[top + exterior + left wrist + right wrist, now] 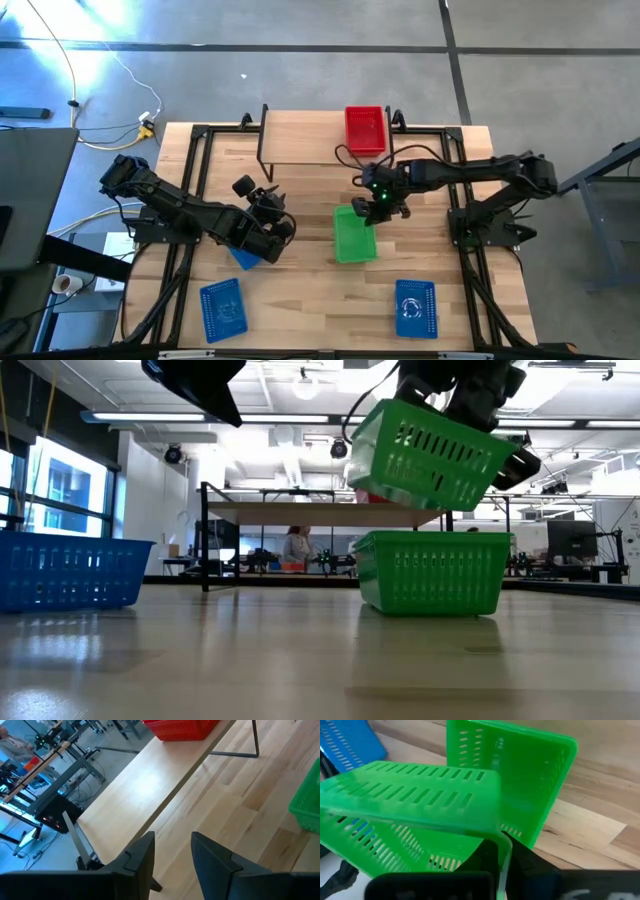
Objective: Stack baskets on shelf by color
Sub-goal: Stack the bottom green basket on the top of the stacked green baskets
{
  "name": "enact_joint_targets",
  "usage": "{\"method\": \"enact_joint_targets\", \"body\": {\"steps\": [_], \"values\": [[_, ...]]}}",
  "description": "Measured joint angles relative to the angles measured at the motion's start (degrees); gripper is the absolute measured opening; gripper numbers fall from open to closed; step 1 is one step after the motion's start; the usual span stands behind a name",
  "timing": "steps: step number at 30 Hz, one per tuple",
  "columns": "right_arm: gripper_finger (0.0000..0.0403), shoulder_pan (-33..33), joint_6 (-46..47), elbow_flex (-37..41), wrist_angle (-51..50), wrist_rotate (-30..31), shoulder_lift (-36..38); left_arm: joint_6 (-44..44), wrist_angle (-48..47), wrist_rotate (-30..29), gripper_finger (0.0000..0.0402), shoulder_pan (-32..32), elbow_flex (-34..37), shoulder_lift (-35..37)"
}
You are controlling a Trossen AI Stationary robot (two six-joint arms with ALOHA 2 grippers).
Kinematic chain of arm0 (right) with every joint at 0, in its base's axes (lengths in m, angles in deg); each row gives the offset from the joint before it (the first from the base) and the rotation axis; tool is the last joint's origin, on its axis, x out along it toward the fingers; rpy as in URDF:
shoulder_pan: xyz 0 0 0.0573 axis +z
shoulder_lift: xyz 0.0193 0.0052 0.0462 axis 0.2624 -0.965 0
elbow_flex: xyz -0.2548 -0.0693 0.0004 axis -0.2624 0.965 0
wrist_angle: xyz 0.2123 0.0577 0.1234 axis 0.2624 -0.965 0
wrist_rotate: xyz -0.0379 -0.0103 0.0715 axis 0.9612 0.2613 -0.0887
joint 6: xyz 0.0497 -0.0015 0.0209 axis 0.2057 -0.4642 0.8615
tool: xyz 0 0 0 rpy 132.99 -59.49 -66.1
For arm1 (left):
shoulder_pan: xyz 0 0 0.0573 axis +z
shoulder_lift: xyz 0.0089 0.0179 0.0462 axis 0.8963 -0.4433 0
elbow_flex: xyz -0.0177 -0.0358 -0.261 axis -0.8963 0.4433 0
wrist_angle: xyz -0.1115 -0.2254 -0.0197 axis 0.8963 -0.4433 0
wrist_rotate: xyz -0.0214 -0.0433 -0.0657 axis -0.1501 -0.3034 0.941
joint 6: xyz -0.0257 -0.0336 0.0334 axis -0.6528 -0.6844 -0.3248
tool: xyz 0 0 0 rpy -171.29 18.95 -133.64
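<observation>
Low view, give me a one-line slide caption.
Right gripper holds a tilted green basket above a second green basket on the table, shelf behind.

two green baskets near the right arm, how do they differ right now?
The held green basket hangs tilted in the air, gripped at its rim by the right pincer; the lower green basket sits level on the table, ungripped. The held basket hangs above the lower one without nesting in it. Both are the same green mesh type and look alike in size.
</observation>
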State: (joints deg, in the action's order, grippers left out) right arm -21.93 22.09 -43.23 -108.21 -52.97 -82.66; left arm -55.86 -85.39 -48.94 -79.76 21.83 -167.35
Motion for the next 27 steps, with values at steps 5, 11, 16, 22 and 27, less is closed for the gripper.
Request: {"method": "enact_joint_targets", "body": {"steps": [5,11,16,22,27], "values": [[0.0,0.02,1.12,0.0,-2.48,-0.11,-1.45,1.05,-0.01,0.45,0.0117,0.0,0.0,0.0],[0.0,0.02,1.06,0.0,-3.33,0.06,-3.49,1.06,0.0,1.1,0.0117,0.0,0.0,0.0],[0.0,0.0,1.39,0.0,-3.35,-0.65,-4.82,1.06,0.0,1.35,0.0117,0.0,0.0,0.0],[0.0,0.0,2.1,0.0,-3.32,-1.74,-7.05,1.07,0.0,2.12,0.0117,0.0,0.0,0.0],[0.0,0.02,2.45,0.0,-3.19,-2.77,-8.92,1.07,0.0,2.14,0.0117,0.0,0.0,0.0]]}}
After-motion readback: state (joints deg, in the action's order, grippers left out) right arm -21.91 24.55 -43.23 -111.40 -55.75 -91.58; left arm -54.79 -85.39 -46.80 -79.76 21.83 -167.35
